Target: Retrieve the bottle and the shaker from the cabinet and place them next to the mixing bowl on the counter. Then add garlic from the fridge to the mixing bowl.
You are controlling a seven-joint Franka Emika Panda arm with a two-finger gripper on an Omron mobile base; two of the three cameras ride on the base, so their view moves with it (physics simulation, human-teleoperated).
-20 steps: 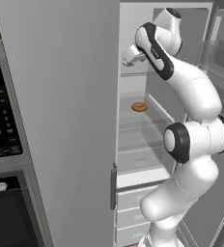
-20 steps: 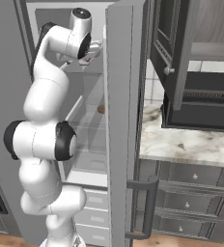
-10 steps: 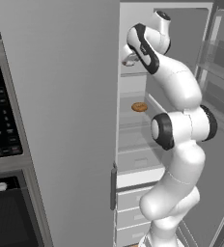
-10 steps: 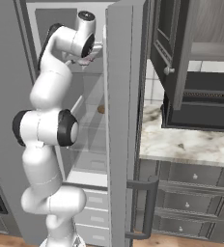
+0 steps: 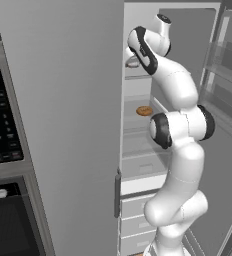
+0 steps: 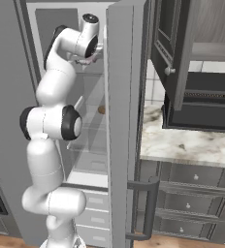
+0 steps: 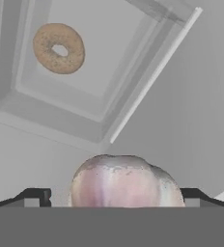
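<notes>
**Jaws wide open, garlic sitting right between them on the top fridge shelf**

Starting closest in: in the hand view the pale, pinkish-white rounded garlic bulb (image 7: 126,181) sits dead centre at the bottom, right between the two dark finger tips (image 7: 34,198). So the two-finger gripper (image 7: 115,200) is spread as wide as it goes and isn't holding anything yet; the bulb is in the gap, and I can't tell if either tip is touching it. The bulb looks roughly round, so no real long axis to worry about. My guess is the next step is just closing on it, maybe easing a touch further over it first.

It's sitting on the pale grey upper fridge shelf (image 7: 32,140), close to that shelf's front edge. From the left base view the white arm reaches up into the open fridge and the gripper (image 5: 133,61) is up at that top shelf level.

Further off, a brown ring-shaped donut (image 7: 59,48) lies on a lower white shelf, well apart from the garlic, so it shouldn't get in the way.

Room-wise: the grey fridge door (image 6: 126,121) stands open just beside the arm, so pulling straight back out looks tight-ish. The marble counter (image 6: 182,143) is beyond the door.
</notes>
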